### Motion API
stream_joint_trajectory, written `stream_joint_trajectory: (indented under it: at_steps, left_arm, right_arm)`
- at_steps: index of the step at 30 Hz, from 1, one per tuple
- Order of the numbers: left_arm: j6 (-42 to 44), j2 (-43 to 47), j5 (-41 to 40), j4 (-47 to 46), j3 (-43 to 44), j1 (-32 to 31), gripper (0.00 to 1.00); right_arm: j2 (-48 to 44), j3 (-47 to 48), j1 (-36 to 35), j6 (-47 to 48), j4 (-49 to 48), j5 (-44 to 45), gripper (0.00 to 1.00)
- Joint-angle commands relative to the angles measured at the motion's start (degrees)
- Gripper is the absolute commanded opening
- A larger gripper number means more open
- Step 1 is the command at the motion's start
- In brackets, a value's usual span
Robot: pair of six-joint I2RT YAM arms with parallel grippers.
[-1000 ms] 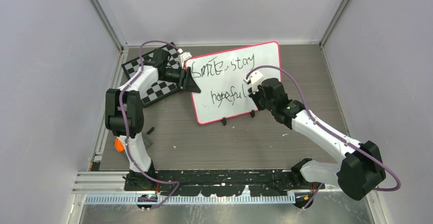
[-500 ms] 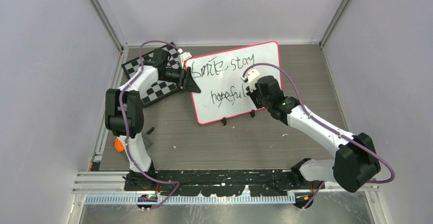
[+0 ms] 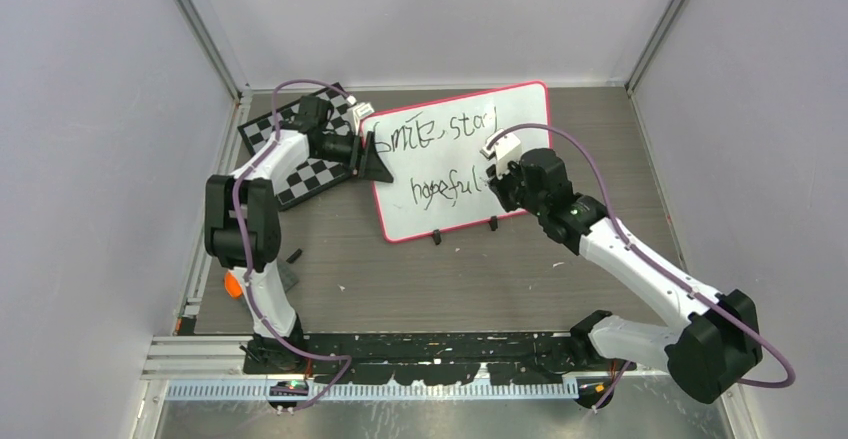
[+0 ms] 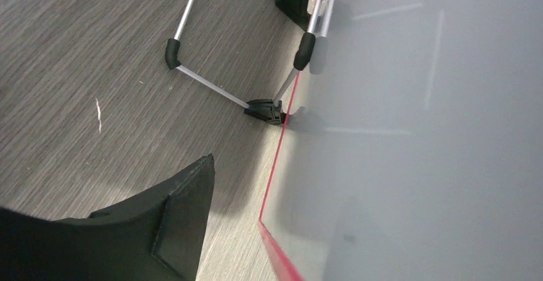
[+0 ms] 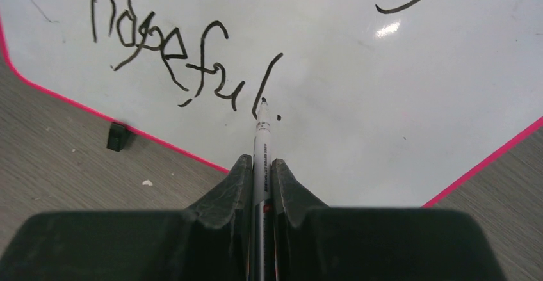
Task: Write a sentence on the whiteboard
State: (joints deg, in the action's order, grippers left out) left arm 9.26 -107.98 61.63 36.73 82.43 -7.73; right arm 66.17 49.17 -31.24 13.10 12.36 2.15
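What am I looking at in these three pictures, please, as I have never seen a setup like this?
Two robot arms are bolted at the near edge of a table. One picture looks down from above; the other two come from a camera on each wrist. On the table are a pink-framed whiteboard and a checkered chessboard. The right gripper holds a marker, its tip at the end of the handwritten sentence. The left gripper sits at the whiteboard's left edge; it is open and not gripping.
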Motion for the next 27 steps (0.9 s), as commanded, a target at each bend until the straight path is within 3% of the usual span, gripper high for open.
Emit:
stream_joint_trajectory:
  at_steps: [1,6,9,14,19,22,27]
  left_arm:
    - [-1.43,5.68,0.01,-2.25,-1.31,0.54,0.66]
    - [-1.86,11.56,0.94,-1.91,-4.33,5.99,0.85]
    - [-0.64,15.19,1.91,0.30,-5.84,12.10,0.90]
    - [13.15,19.24,-0.66,16.04,-4.72,22.68,0.90]
    - [34.93,17.84,-15.09,38.67,-1.98,27.23,0.79]
    - [41.88,20.41,-23.61,40.86,-6.93,28.62,0.73]
    - [47.22,27.10,-32.86,34.82,-18.92,28.97,0.69]
  right_arm:
    - [-3.23,2.41,0.31,-2.37,-0.19,-5.64,0.00]
    - [-3.73,5.36,0.33,-2.75,2.56,-7.04,0.00]
    - [-1.77,10.27,0.31,1.29,10.88,-12.84,0.00]
    - [0.51,13.96,0.46,-0.33,14.07,-9.47,0.00]
    - [1.34,16.44,0.51,-7.24,15.35,-2.34,0.00]
    - [0.86,17.47,0.62,-8.49,15.92,-0.31,0.00]
    - [0.08,17.22,0.92,-9.47,14.87,0.75,0.00]
